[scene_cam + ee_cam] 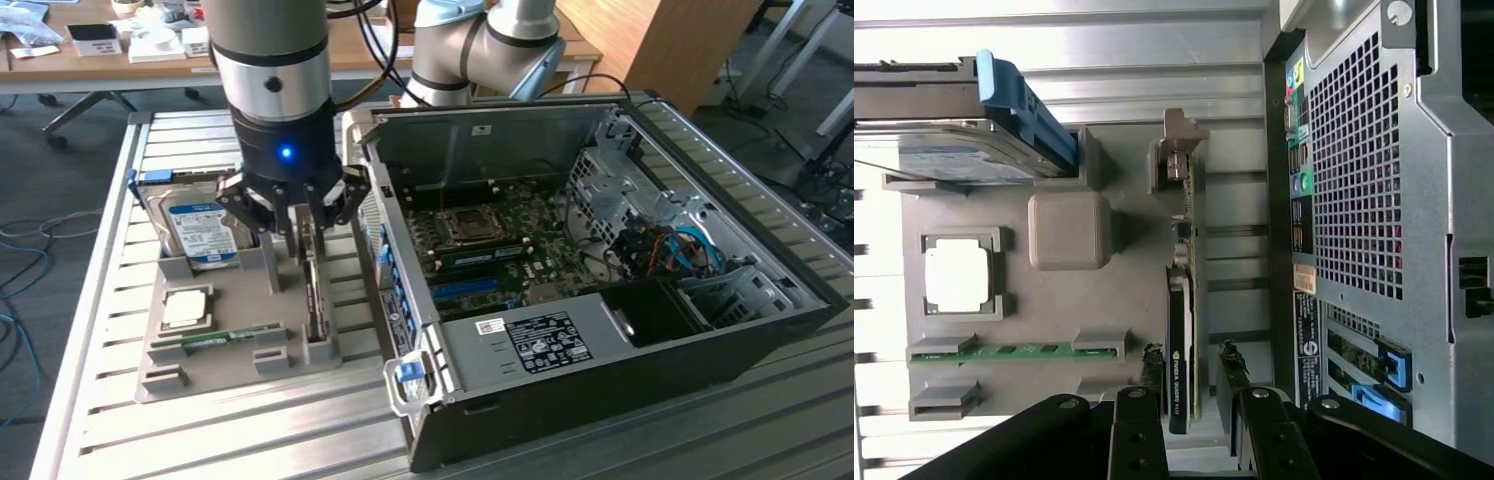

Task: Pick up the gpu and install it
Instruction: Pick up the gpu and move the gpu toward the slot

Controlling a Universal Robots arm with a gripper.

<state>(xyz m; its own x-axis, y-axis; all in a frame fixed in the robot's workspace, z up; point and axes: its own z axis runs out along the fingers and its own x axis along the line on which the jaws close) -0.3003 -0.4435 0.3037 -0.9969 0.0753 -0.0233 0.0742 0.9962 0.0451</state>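
open pc case (747, 290) at exterior view's 3 o'clock, card slots bare. grey fixture tray (214, 375) at 9 o'clock. gripper (1190, 360) open, straddles gpu (1189, 250), grips nothing: pick step. gpu stands on edge in tray slot. grasp likely needs square, centred closing. hard drive (198, 225) at gpu's 10 o'clock, grey post (1069, 230) near finger. cpu (184, 308) and ram stick (220, 338) at 8 o'clock, well apart.

The site was a robotics laboratory. A slatted aluminium workbench (240, 430) carried an opened computer case (747, 330), with a grey parts fixture (220, 365) and an industrial robot arm (267, 60) beside the case. Beyond the case stood cluttered wooden desks (54, 68).
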